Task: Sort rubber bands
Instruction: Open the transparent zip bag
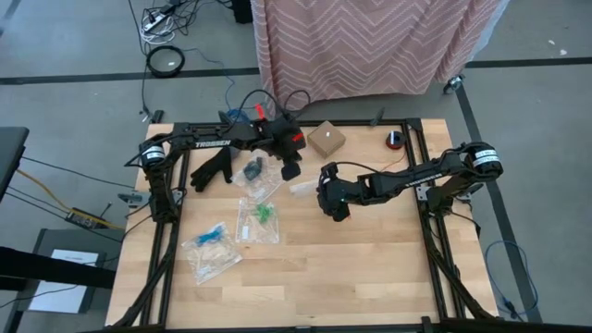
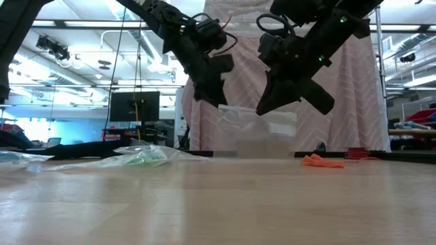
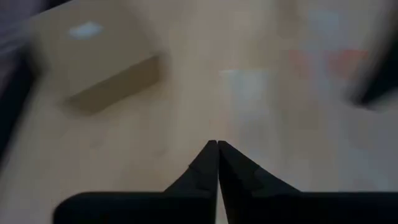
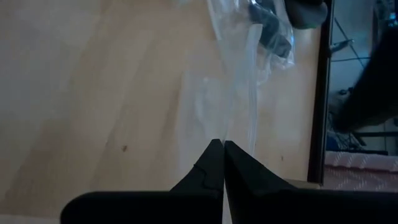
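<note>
Three clear zip bags lie flat left of centre. One holds black rubber bands [image 1: 252,170], one green [image 1: 265,213], one blue [image 1: 215,235]. Loose orange bands [image 2: 320,161] lie on the wood. A small clear bag [image 2: 259,122] with a white label hangs above the table between the two grippers. My right gripper [image 4: 223,142] is shut at its top edge; in the high view it [image 1: 326,196] is at mid-table. My left gripper [image 3: 217,143] is shut with nothing between its fingers, just left of that bag's upper corner [image 2: 222,107]. My right gripper pinches the small clear bag at its top edge [image 4: 239,124] between its two fingertips, which slant down from the table's right side. I cannot tell whether it has one layer or several. The bag hangs slack below the fingers, clear of the table.
A cardboard box [image 1: 326,139] stands by the far edge, with a small red-and-black roll [image 1: 395,141] to its right. A black glove-like heap [image 1: 213,171] lies under the left arm. Black frame rails [image 1: 427,231] run along the table's sides. Bare wood shows in the near half.
</note>
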